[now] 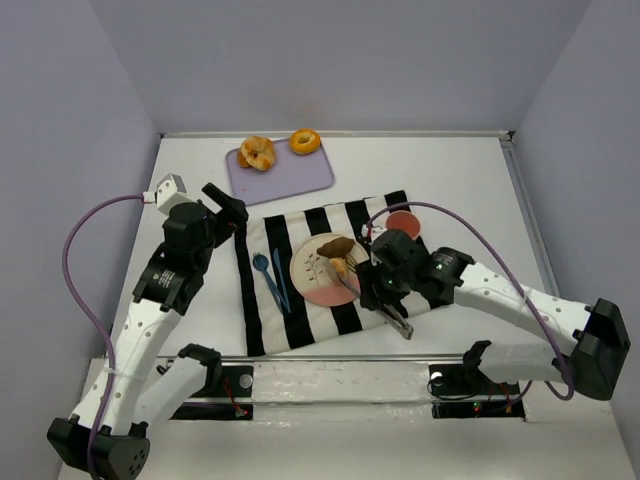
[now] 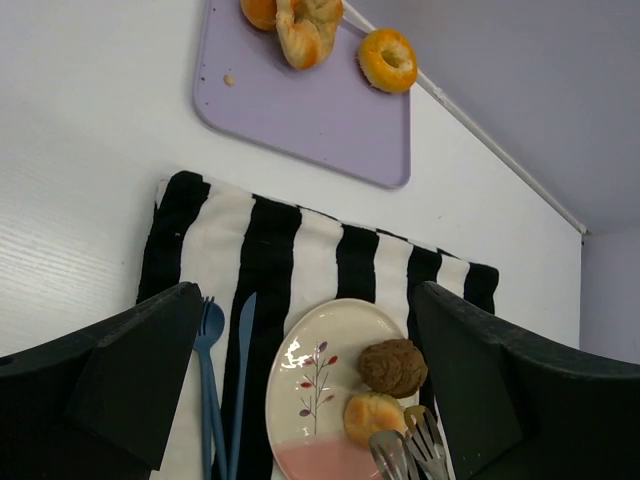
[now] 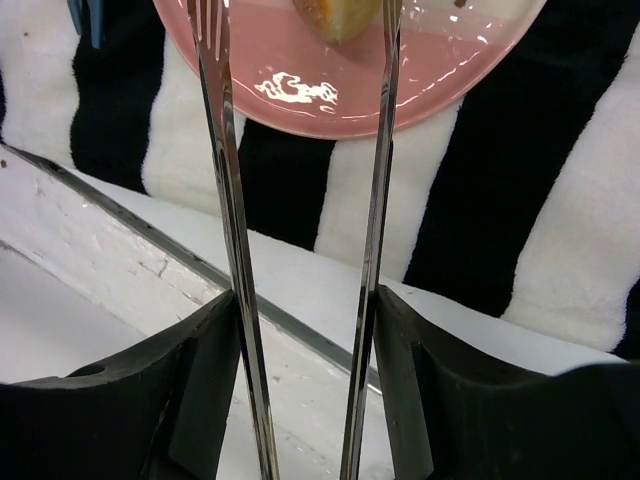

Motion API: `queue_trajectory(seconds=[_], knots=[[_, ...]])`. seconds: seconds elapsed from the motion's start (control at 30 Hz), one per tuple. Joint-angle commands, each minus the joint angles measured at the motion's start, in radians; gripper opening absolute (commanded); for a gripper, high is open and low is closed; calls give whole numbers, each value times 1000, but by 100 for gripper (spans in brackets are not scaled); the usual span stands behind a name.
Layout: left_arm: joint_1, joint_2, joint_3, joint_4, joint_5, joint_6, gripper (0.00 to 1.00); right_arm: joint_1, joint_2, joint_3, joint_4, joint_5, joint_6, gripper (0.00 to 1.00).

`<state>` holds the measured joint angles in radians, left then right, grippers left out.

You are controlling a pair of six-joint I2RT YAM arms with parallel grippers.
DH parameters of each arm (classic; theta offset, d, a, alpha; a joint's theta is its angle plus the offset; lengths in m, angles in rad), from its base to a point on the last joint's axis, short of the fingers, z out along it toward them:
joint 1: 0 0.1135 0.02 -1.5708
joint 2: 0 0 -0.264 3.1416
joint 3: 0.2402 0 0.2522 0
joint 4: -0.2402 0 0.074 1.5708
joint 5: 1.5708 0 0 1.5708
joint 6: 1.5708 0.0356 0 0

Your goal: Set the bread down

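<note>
Table: white tabletop (image 1: 450,170), spread across the middle.
Walls: plain pale lilac-grey; far wall (image 1: 330,60), left wall (image 1: 60,120) and right wall (image 1: 590,110) close the table in.
Far edge: thin metal strip (image 1: 400,133) along the wall.
Light: soft, even, faint shadows.

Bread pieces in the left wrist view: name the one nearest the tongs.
The pale golden roll on the plate, right at the tongs; the dark brown roll lies beyond it, the orange pastries far off.

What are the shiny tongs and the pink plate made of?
Tongs: look like metal, probably polished steel; the thin arms are silvery and mirror-bright. Plate: looks like glazed ceramic, cream and pink, with a glossy glare spot; hard plastic can't be ruled out.
</note>
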<state>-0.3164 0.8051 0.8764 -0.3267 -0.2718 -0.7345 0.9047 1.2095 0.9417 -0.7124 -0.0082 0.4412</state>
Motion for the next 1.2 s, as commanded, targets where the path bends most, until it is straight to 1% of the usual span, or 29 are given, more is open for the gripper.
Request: queue_trajectory(seconds=[0.0,0.07,0.1,0.17,0.3,0.33,0.4,0.43,0.47,0.53,0.6,0.63,0.67,0.73,0.77,0.87,0.9,0.97,1.0,1.03,1.07,1.13,1.17], knots=[[5,-23,3,12,-21,1,99,-1,-45,84,-27,143,48,58],[5,-24,4,12,-24,3,99,-1,-56,112,-88,221,80,58],[5,-24,7,12,-26,1,99,-1,-67,138,-107,290,91,58],[5,-24,10,12,-30,-2,99,-1,-80,161,-130,355,102,58],[5,-20,21,12,-35,-2,99,-1,-113,216,-128,428,100,57],[5,-15,24,11,-38,-2,99,-1,-120,242,-128,450,102,55],[5,-11,33,14,-41,-5,99,-1,-120,270,-128,548,111,53],[5,-7,38,21,-41,-6,99,-13,-111,301,-121,580,114,49],[4,-3,42,26,-38,-6,99,-29,-102,319,-116,606,96,48],[5,11,45,38,-35,1,99,-116,-78,354,-98,611,68,48],[5,26,58,48,-33,9,99,-214,-36,399,-36,526,-18,48],[5,43,62,51,-35,12,99,-336,-24,410,-10,480,-47,47],[5,51,70,60,-35,17,99,-398,2,426,46,402,-97,47],[5,65,72,72,-37,23,99,-508,39,451,86,354,-131,47],[5,75,73,86,-37,30,99,-612,62,471,99,277,-160,47],[5,100,69,110,-40,43,99,-745,166,540,126,196,-199,47],[5,108,65,129,-41,46,99,-818,227,567,134,151,-223,47],[5,135,67,149,-47,55,99,-904,293,597,157,98,-258,47],[5,144,68,149,-58,50,99,-923,323,606,174,68,-277,47],[5,160,67,152,-66,44,99,-940,385,627,200,35,-291,47],[5,164,62,170,-79,44,99,-952,419,641,209,-28,-324,47],[5,180,58,189,-87,53,99,-975,493,675,215,-36,-348,48],[7,184,58,201,-89,60,99,-975,569,709,215,-29,-351,49]])
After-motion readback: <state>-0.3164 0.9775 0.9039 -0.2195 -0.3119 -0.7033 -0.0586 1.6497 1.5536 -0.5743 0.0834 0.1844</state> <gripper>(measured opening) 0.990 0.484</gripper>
